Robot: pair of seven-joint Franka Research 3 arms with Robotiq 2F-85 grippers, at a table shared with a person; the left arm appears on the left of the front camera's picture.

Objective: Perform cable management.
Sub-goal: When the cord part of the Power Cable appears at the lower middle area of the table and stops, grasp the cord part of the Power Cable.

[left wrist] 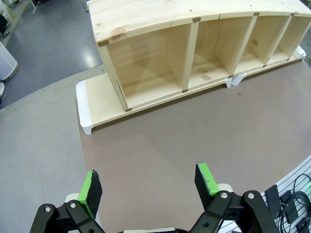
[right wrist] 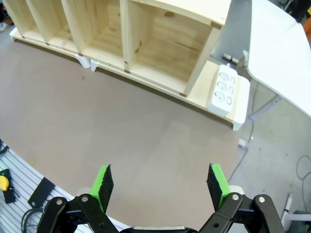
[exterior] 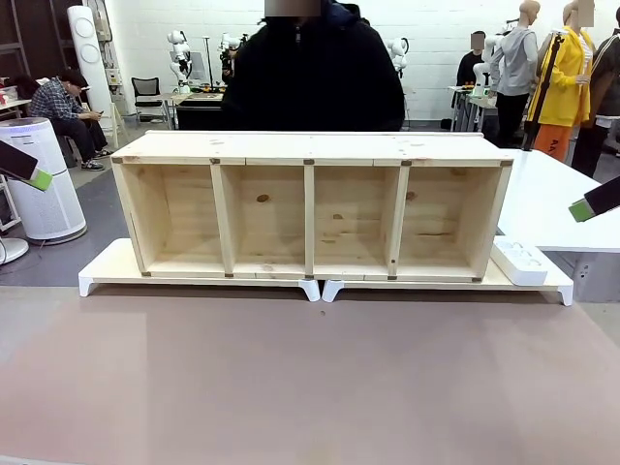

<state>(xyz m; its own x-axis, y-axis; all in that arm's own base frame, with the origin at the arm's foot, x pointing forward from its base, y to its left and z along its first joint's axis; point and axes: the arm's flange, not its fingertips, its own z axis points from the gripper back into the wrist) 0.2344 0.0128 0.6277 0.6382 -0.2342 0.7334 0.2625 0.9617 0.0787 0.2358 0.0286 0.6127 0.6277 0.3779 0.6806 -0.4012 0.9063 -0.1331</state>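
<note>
Table (exterior: 310, 387): brown top.
Shelf (exterior: 310, 208): four open bays, 12 o'clock, on white risers (exterior: 107, 271).
Power strip (exterior: 520, 260): 3 o'clock of shelf, just beside it.
Left gripper (left wrist: 148, 187): jaws apart, empty.
Right gripper (right wrist: 160, 187): jaws apart, empty.
Cable: place cannot be told.

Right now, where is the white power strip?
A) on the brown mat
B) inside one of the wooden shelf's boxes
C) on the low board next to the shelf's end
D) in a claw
C: the power strip lies flat on the low board, just outside the wooden shelf at its right end.
</note>
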